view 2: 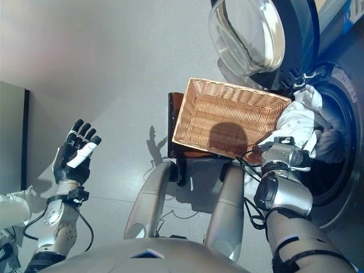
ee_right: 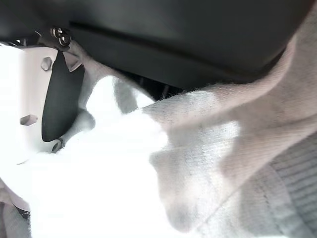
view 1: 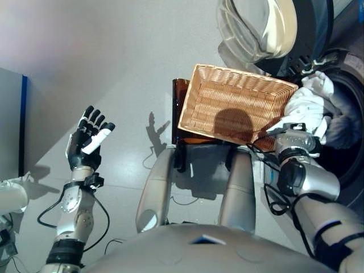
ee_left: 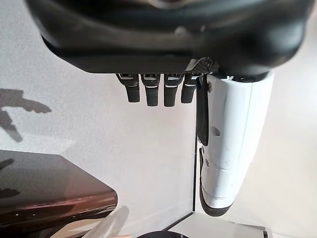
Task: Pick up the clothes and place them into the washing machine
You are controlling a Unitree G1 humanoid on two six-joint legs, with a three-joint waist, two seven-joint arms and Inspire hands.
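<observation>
A white garment [view 1: 310, 105] hangs bunched at the mouth of the washing machine's dark drum [view 1: 348, 119], just past the right end of the wicker basket [view 1: 236, 105]. My right hand [view 1: 296, 139] is on top of it, at the drum's edge. In the right wrist view the garment [ee_right: 148, 188] presses against the palm and the white-covered thumb [ee_right: 29, 114], and the hand is shut on it. The basket is bare inside and rests tilted on the dark brown box [view 1: 177, 102]. My left hand [view 1: 88, 142] is raised over the floor at the left, open and holding nothing, its fingers [ee_left: 153, 91] straight.
The machine's round glass door [view 2: 247, 34] stands open above the basket's far side. A grey cabinet with a blue edge [view 1: 14, 119] stands at the far left. A white rounded object [view 1: 11, 196] lies at the lower left. The brown box also shows in the left wrist view [ee_left: 49, 191].
</observation>
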